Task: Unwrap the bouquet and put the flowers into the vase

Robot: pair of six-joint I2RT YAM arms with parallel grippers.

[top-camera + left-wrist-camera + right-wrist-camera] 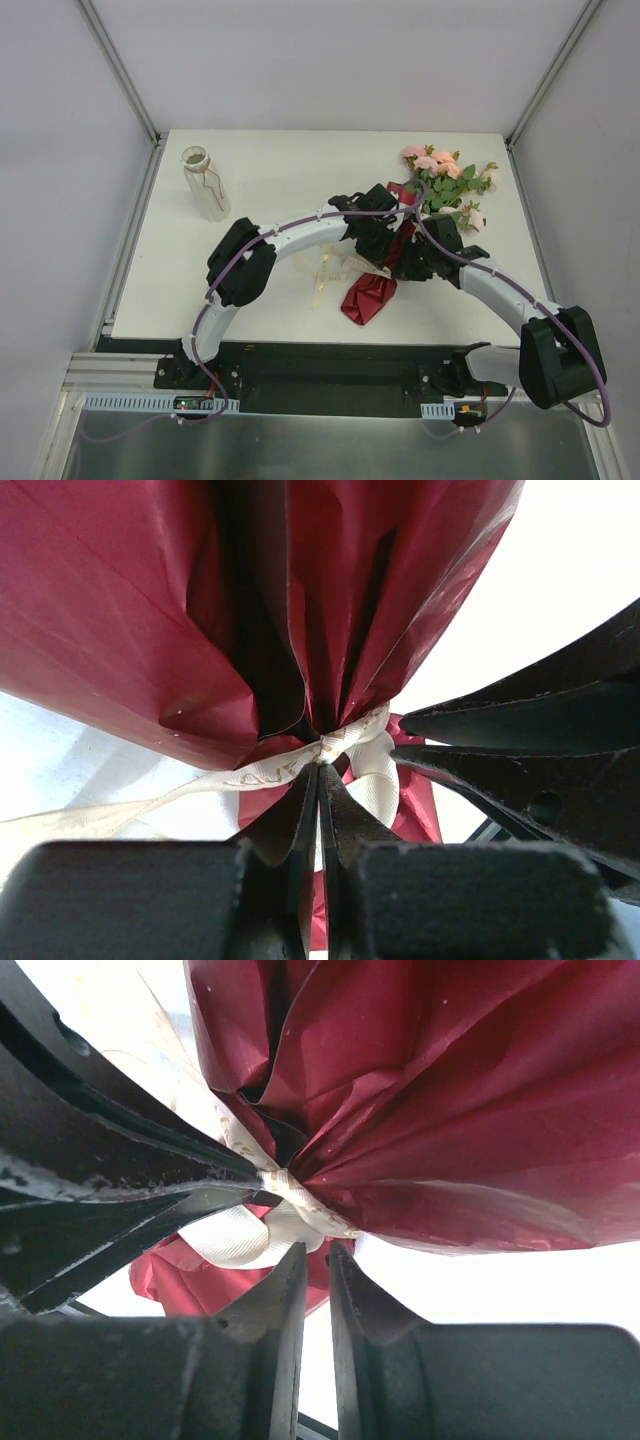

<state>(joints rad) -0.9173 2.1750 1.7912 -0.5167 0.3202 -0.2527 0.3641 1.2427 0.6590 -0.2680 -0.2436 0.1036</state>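
The bouquet is laid on the right half of the white table, with its pink and cream flowers pointed to the far right and the bunched tail of its dark red paper turned toward the near edge. The vase is stood at the far left of the table, well apart from the bouquet but close to the left arm's elbow. Both arms are bent inward over the tied waist of the bouquet, which is largely hidden by them in the top view. In the left wrist view the left gripper is seen pressed together, its tips pinching the cream ribbon right at the knot, where the paper is gathered into folds. A loose end of the ribbon is trailed away to the left across the table. In the right wrist view the right gripper is held just below a white loop of the ribbon, its fingers drawn close with only a narrow slit left between them. Whether any ribbon is caught in that slit cannot be told. The two grippers are set tip to tip at the knot, nearly touching
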